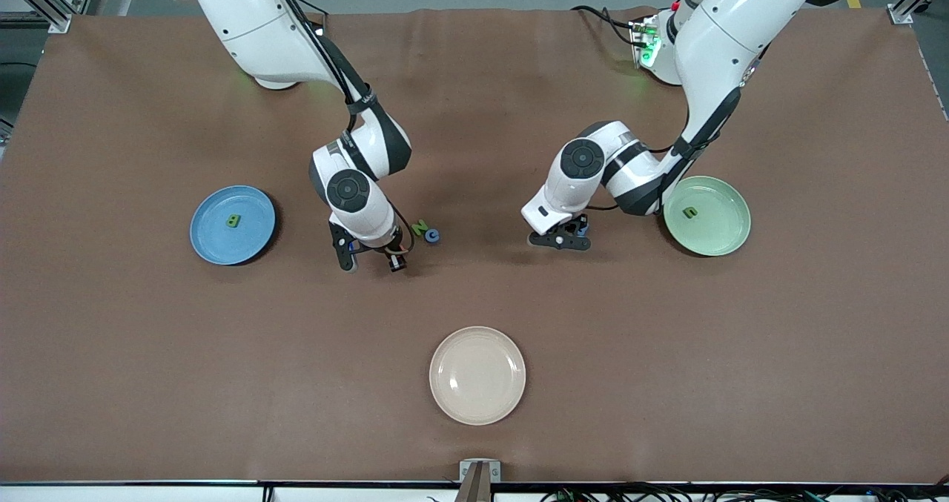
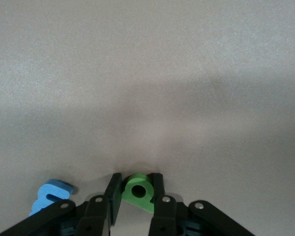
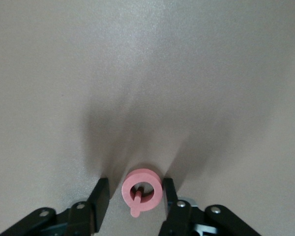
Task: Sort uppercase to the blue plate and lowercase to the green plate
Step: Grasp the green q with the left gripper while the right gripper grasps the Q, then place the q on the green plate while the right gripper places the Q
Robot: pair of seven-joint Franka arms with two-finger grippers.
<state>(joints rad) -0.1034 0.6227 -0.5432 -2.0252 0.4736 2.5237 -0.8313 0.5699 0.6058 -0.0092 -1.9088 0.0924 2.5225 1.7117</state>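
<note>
The left claw (image 2: pixel 135 199) is down at the table (image 1: pixel 667 354) and we see its fingers (image 2: pixel 114 194) pressed on both sides of a green p (image 2: pixel 138 191), gripping it. A blue m (image 2: pixel 48 194) lies just beside that claw, outside one finger. The green plate (image 1: pixel 723 228) sits near this claw, toward the left arm's end of the table, with a green u (image 1: pixel 690 212) on it.

The right claw (image 3: pixel 135 199) is also low at the table, straddling a pink Q (image 3: pixel 141 194). One finger (image 3: pixel 169 194) looks to touch the Q's rim and the other (image 3: pixel 101 196) stands off with a gap, so we call this claw partly closed, not yet gripping. Just beside it, toward the left arm's end, a green N (image 1: pixel 420 227) and a blue C (image 1: pixel 432 236) lie touching each other. The blue plate (image 1: pixel 215 246) lies toward the right arm's end from this claw, carrying a green B (image 1: pixel 233 222).

A cream plate (image 1: pixel 477 405) rests nearer the front camera than both claws, roughly between them. We read no brand names or labels, only the letters themselves.
</note>
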